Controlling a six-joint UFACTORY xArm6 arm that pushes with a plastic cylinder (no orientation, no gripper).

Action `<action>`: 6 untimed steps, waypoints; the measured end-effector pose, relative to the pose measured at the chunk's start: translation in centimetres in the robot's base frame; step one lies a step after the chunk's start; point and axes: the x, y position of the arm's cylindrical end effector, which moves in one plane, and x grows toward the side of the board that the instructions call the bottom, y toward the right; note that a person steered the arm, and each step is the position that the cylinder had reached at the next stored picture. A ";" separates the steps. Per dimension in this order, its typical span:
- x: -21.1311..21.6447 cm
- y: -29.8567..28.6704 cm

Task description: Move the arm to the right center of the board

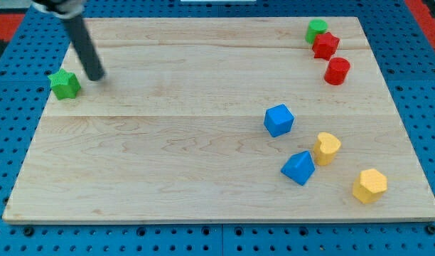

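My tip (pixel 96 76) moves low over the wooden board (pixel 168 156) near its upper left, just right of a green star block (pixel 65 84), close to it but apart. At the view's upper right sit a green round block (pixel 317 30), a red star block (pixel 325 45) and a red round block (pixel 337 71). Right of centre lies a blue cube (pixel 278 119). Below it are a blue wedge-like block (pixel 298 168), a yellow heart-like block (pixel 327 148) and a yellow hexagon block (pixel 370 185).
The board lies on a blue pegboard table (pixel 11 107) with red strips at the view's top corners. The rod leans up toward the view's top left.
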 end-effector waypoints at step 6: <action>-1.0 45.4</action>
